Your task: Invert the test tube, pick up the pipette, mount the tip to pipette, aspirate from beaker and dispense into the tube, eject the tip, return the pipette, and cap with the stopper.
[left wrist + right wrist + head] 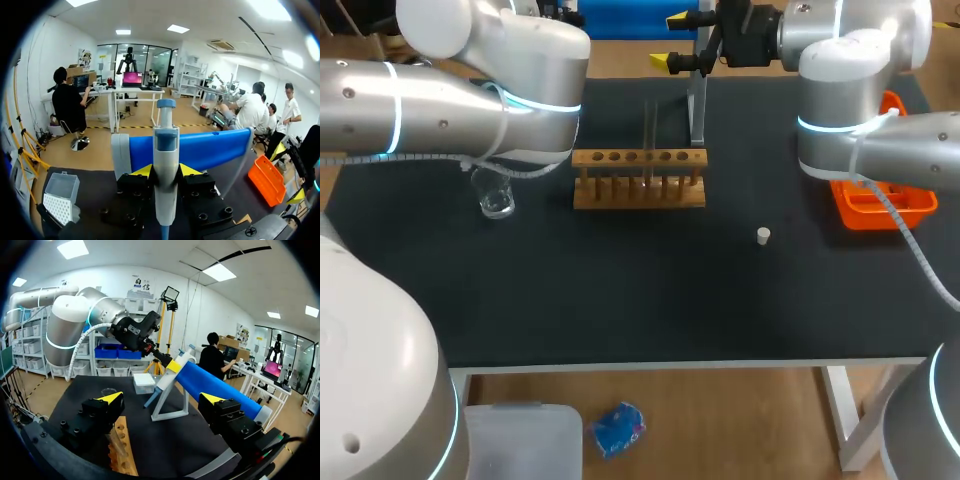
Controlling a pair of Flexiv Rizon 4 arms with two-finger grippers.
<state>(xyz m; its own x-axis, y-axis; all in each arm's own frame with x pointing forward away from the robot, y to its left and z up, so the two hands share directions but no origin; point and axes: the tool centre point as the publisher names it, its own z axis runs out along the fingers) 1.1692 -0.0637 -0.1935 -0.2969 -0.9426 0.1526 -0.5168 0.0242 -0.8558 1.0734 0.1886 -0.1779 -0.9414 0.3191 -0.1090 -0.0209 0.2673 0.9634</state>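
Broadly, the black table [620,300] sets the layout, and my left arm [440,110] has the job in hand. Its pincer [166,172] is clenched on the pipette, one yellow tip pressed to each side of the barrel. My right arm [880,140] comes in over the table's right side. Its pincer [161,402] is released and empty, and it points at the stand from the opposite side.

The wooden rack [638,180] sits mid-table, with the stand [170,415] just beyond it. The tip box [60,197] lies low and to the left of the left pincer, on that arm's own side. The orange tray [880,205] is well apart at the table's right edge.

The coming move turns on the pipette [166,145]. Its long axis crosses the left pincer's grip squarely, plunger cap up and nozzle down. In the right wrist view it leans slanted against the stand, and I cannot tell whether its weight is on the cradle yet. I judge it is being set back on the stand, where the left pincer will soon let it go. The stand's frame and the right pincer nearby are what it could clip.

The beaker [497,200] stands near the table's left, partly under the left arm. The test tube [651,125] stands upright in the rack, and I cannot tell which end is up. The white stopper [763,236] lies alone to the rack's near right, closer to the right arm.
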